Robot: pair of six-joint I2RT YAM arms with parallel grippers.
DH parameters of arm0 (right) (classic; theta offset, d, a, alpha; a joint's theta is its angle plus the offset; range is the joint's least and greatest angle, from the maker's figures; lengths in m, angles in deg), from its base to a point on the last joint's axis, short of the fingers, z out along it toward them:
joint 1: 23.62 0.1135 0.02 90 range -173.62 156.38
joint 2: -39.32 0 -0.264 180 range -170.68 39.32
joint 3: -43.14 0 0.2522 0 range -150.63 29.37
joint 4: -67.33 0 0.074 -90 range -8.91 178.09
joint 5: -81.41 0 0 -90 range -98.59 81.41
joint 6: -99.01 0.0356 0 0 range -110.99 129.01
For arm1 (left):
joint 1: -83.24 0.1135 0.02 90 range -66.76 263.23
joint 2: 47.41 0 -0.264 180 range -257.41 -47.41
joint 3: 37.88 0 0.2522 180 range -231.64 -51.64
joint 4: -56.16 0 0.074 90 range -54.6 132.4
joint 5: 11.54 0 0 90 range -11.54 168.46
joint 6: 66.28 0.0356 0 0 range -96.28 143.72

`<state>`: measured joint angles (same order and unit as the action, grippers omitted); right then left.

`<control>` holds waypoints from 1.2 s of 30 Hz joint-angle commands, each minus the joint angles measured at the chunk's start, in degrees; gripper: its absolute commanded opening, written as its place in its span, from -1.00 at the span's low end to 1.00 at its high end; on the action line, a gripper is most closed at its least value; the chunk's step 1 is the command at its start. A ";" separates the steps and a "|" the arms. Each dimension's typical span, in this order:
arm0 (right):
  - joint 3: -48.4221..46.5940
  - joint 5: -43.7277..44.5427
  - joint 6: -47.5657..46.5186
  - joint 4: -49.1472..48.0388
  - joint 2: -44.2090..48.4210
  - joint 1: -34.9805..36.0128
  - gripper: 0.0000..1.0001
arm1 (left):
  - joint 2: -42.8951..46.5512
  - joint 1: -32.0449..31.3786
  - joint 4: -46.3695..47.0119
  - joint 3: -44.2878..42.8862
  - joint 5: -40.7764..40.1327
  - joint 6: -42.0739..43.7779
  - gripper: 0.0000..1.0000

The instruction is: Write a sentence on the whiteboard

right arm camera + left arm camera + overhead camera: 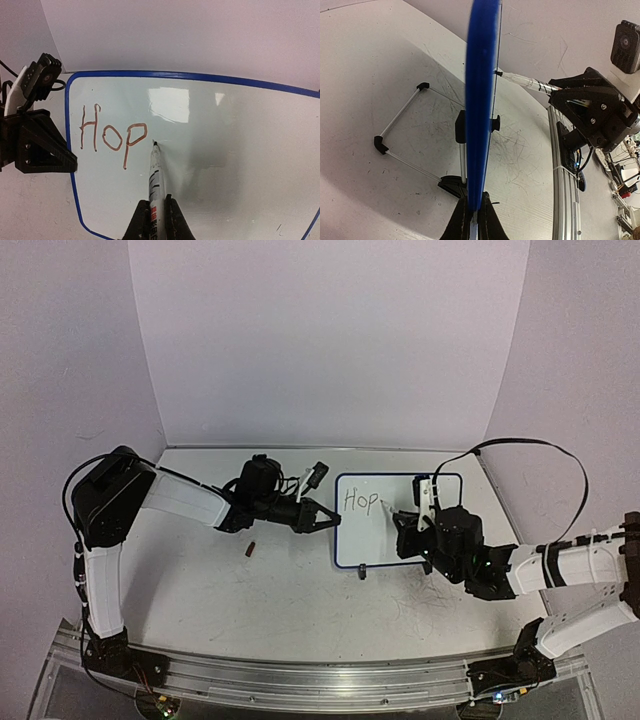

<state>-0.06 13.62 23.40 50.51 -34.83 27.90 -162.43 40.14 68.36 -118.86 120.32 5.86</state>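
The whiteboard (400, 530) stands upright right of the table's middle, its blue frame edge-on in the left wrist view (481, 100). My left gripper (333, 517) is shut on its left edge (475, 220). So much of the sentence shows as the reddish-brown letters "Hop" (112, 135) at the upper left of the board (225, 150). My right gripper (156, 222) is shut on a white marker (156, 175), whose tip touches the board just right of the "p". From the left wrist the marker (525, 81) and right gripper (592, 107) show on the board's writing side.
A small dark cap (251, 549) lies on the scuffed tabletop left of the board. The board's wire stand (405, 125) spreads behind it and a black clip foot (361, 572) sits below it. An aluminium rail (300, 680) runs along the near edge. White walls enclose the table.
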 commanded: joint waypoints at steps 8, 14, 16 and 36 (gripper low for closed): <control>-0.59 4.55 0.54 0.18 -0.08 -0.63 -1.00 | 3.65 -0.15 1.03 -0.54 1.54 0.55 -1.00; -1.44 4.44 -0.78 -1.58 -0.42 -0.81 -1.00 | 3.56 -0.15 1.02 -0.72 1.66 0.47 -1.00; -1.88 4.32 -1.09 -1.90 -0.75 -0.81 -1.00 | 3.58 -0.13 1.03 -0.78 1.64 0.47 -1.00; -2.88 -0.33 -1.08 -2.01 -4.11 -0.81 -1.00 | 3.65 -0.15 1.03 -0.72 1.61 0.66 -1.00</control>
<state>-1.91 14.45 21.68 47.65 -37.80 27.78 -162.43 40.17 68.12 -118.86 120.20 5.75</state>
